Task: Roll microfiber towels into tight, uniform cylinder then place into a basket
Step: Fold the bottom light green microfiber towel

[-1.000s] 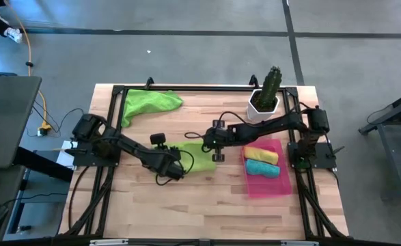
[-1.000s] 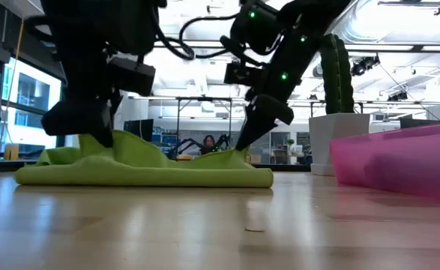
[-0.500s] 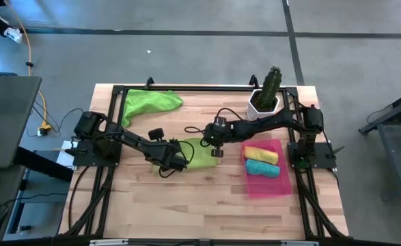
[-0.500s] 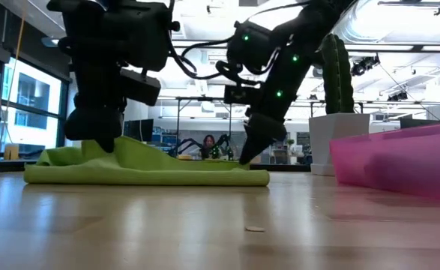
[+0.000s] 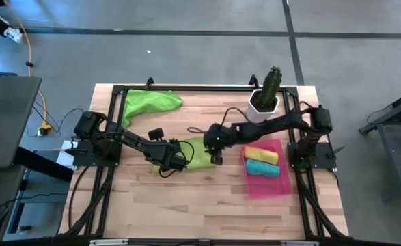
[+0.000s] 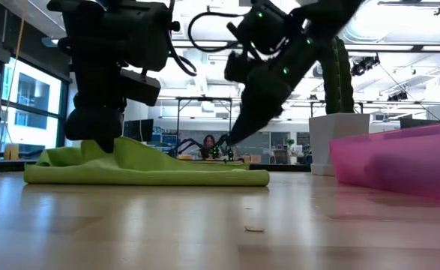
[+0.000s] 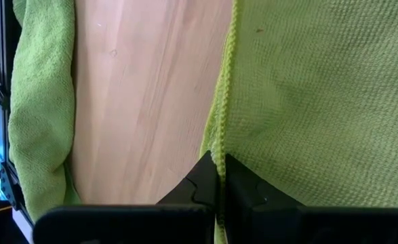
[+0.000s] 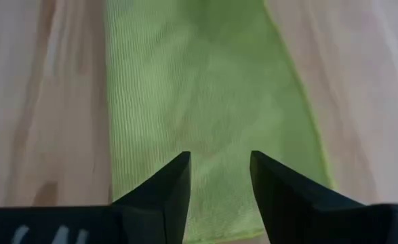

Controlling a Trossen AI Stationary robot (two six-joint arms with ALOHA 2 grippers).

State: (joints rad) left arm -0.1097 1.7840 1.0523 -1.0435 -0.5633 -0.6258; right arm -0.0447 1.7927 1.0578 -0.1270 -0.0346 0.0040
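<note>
A lime green microfiber towel [image 5: 197, 152] lies folded on the wood at mid-table, also in the low view [image 6: 160, 174]. My left gripper [image 5: 177, 160] is shut on its left end. My right gripper [image 8: 219, 173] hovers open just above the towel's right end [image 6: 238, 174] and touches nothing. A second lime green towel [image 5: 149, 102] lies crumpled at the far left. The pink basket [image 5: 277, 184] at the right holds a yellow roll [image 5: 261, 155] and a teal roll [image 5: 262, 168]. My left gripper pinches the towel's stitched edge [image 7: 218, 150] between its two shut fingers, at the towel's left end. The fingers slant down from the table's left. That end stands up in a small ridge [image 6: 100, 150]; the remainder lies flat on the table.
A white pot with a green cactus [image 5: 266, 94] stands at the far right, just beyond the basket. A black frame [image 5: 186, 88] runs along the table's edges. Bare wood [image 5: 186, 205] lies toward the near edge.
My right gripper has opened, let go of the towel's right end and risen a little; that end now lies flat. My left gripper has shifted slightly toward the far edge, still shut on the towel's left end.
</note>
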